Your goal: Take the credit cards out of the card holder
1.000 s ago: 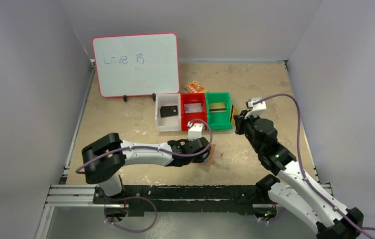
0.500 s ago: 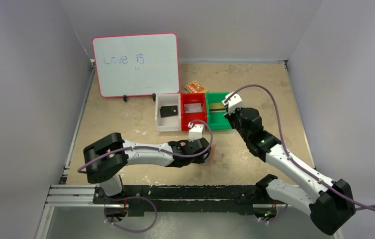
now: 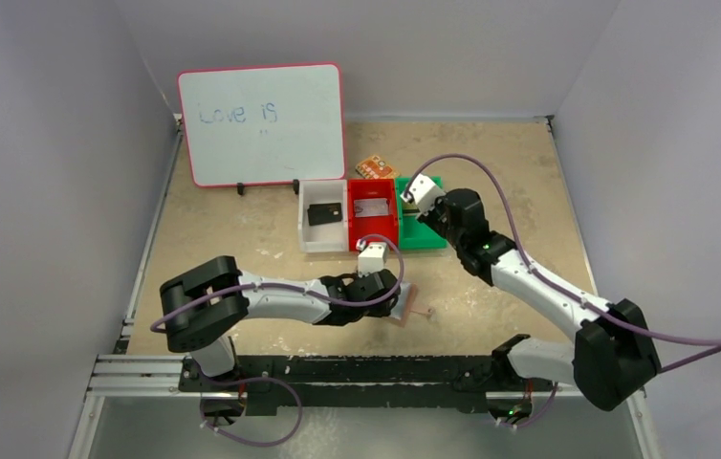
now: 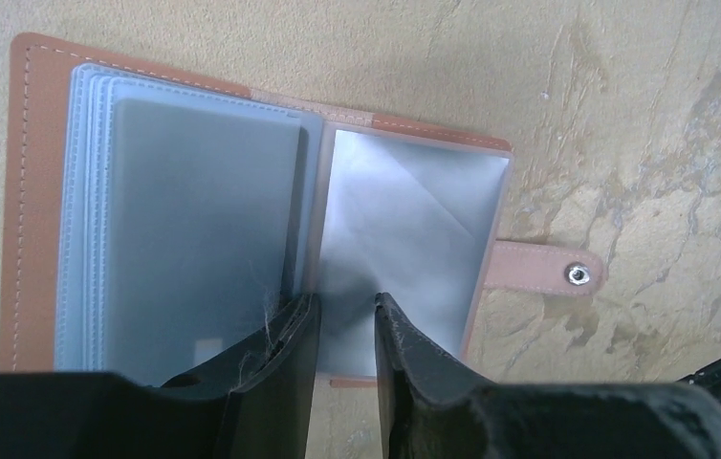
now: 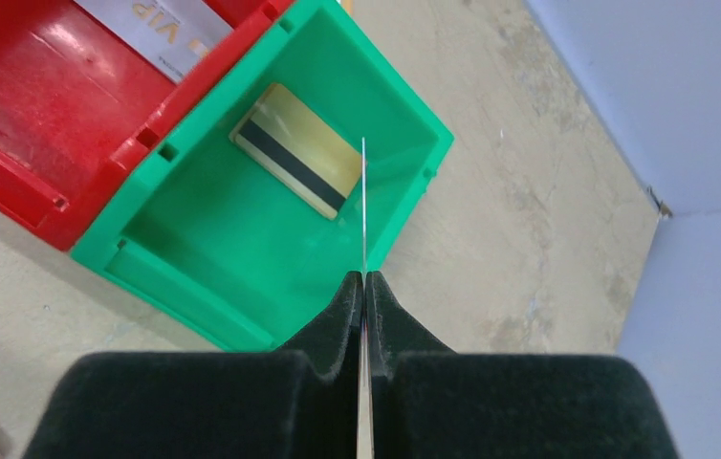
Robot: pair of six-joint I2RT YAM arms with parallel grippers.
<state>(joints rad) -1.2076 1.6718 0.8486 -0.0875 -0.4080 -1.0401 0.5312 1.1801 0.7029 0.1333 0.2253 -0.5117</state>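
Tabletop [image 4: 624, 115] holds the card holder [image 4: 194, 210] (spread open) beneath the left claw [image 4: 344, 308].

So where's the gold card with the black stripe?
Right wrist view: the gold card lies in the green bin, next to the red bin, just beyond the thin card the right gripper pinches.
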